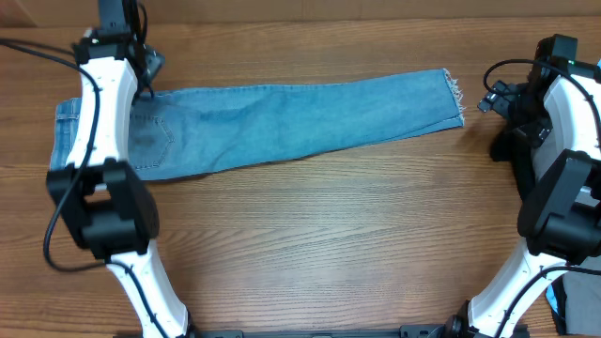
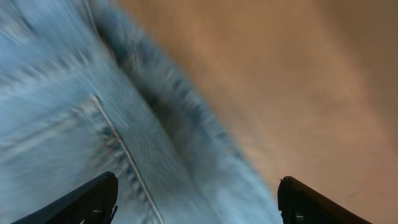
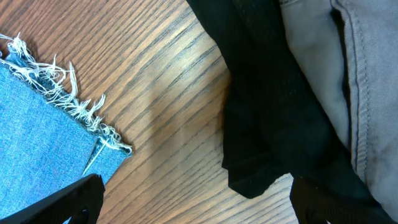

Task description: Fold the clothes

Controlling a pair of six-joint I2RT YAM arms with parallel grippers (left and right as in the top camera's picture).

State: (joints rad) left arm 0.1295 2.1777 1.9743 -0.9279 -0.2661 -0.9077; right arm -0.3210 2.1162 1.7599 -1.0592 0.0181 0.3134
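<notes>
One faded light-blue jeans [image 1: 282, 122], apparently folded lengthwise, hem [image 1: 455, 99] frayed.

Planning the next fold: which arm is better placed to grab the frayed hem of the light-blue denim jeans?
Probably the right: the open right gripper hovers beside the frayed hem of the light-blue denim jeans, while the left gripper is over the waist end.
</notes>
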